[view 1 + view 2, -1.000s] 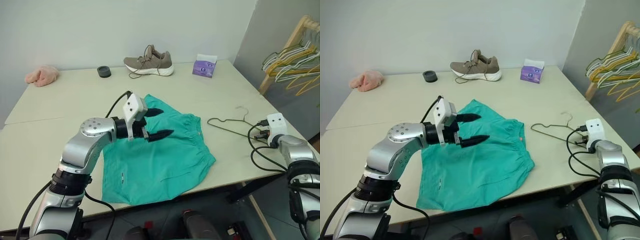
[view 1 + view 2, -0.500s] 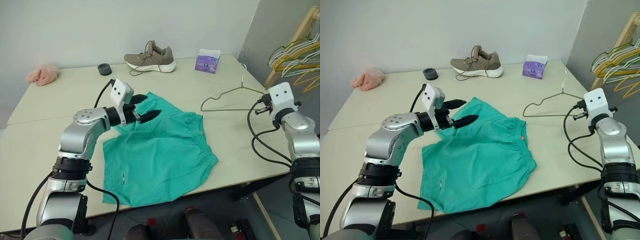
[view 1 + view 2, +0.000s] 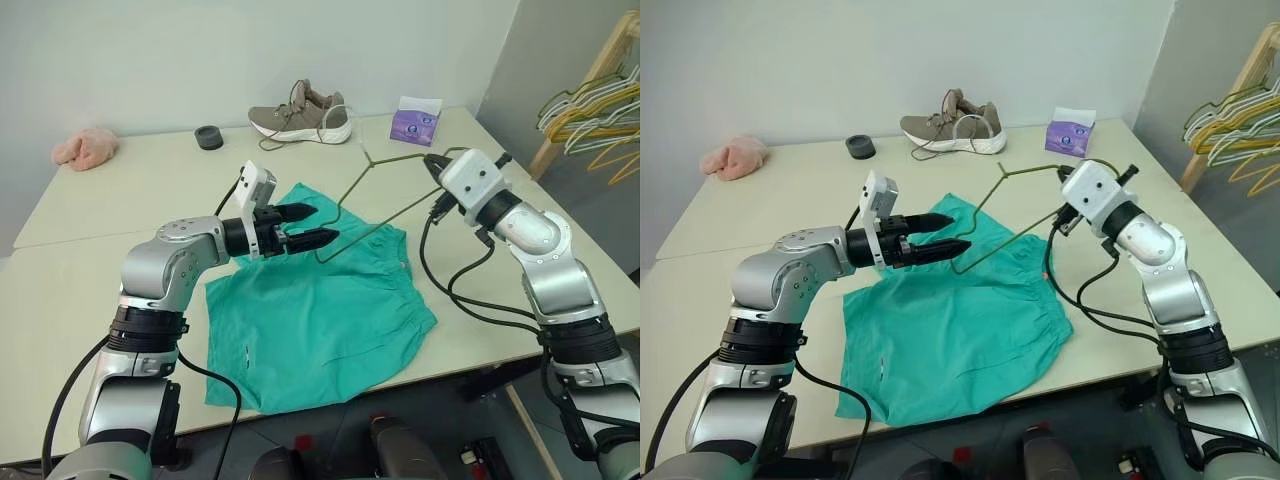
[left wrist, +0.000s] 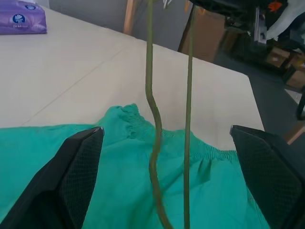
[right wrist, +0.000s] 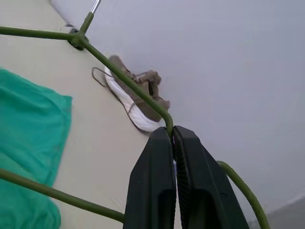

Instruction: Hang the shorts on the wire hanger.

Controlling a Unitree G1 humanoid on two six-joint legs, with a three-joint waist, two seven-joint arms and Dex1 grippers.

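— Where is the wire hanger (image 3: 385, 190) seen?

— It is held up in the air, in the middle of the head picture, above the far edge of the shorts (image 3: 315, 305). It is pinched by the right gripper (image 5: 172, 138), whose two black fingers are pressed tight on the wire at one corner.

— And the other claw?

— The left gripper (image 3: 312, 226) is spread wide, and nothing is held in it. It is seen left of the middle, above the top left part of the shorts. The low corner of the hanger is found right at its fingertips. In the left wrist picture, two wires of the hanger are seen between its fingers (image 4: 78, 164), but they are not touched.

— Where are the shorts laid?

— They are spread flat on the table (image 3: 100, 260), in the lower middle of the picture.
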